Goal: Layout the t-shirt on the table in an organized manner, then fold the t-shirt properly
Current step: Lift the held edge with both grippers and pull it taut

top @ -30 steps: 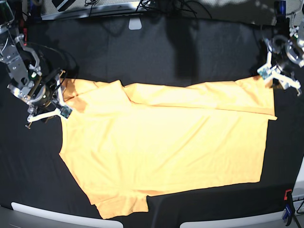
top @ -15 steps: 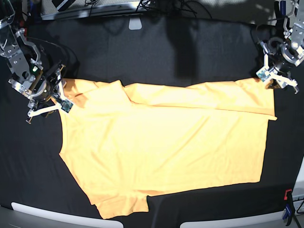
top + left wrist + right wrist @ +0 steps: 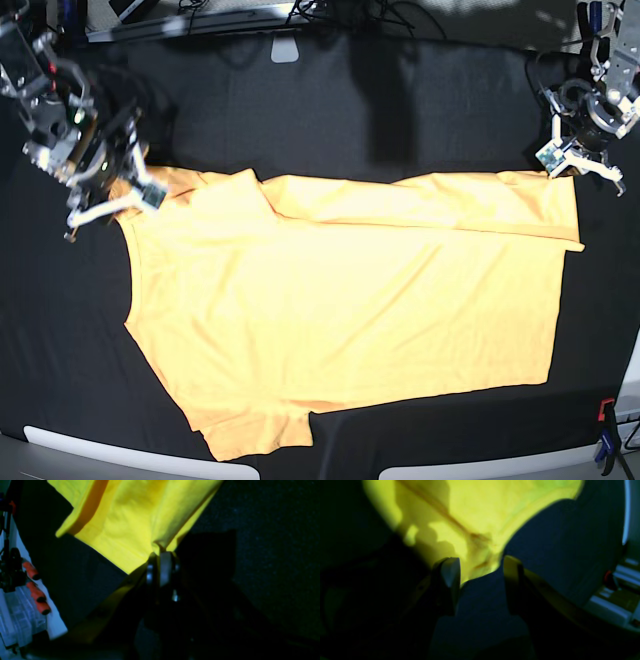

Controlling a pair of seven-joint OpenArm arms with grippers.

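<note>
- Where the black table [image 3: 330, 110] is widest, the t-shirt [image 3: 350, 310] is spread nearly flat across its middle, seen from the base view as 1 broad pale orange sheet.
- A folded band of cloth is seen running along the shirt's far edge, and a sleeve is laid out at the near corner by the white table border.
- The left gripper [image 3: 161, 566] is pressed fully together on a corner of the t-shirt [image 3: 135, 517], and the cloth is drawn into a small peak at the pinch.
- In the base view the left gripper [image 3: 578, 160] is placed at the shirt's far corner on that view's right side.
- The right gripper [image 3: 477, 571] is held apart with a clear gap between its 2 fingertips, and nothing is gripped; the edge of the t-shirt [image 3: 482, 510] is seen lying just beyond and partly between them.
- In the base view the right gripper [image 3: 112, 200] is placed at the shirt's far corner on that view's left side.
- Orange-handled clamps [image 3: 35, 590] are seen at the table's edge in the left wrist view.
</note>
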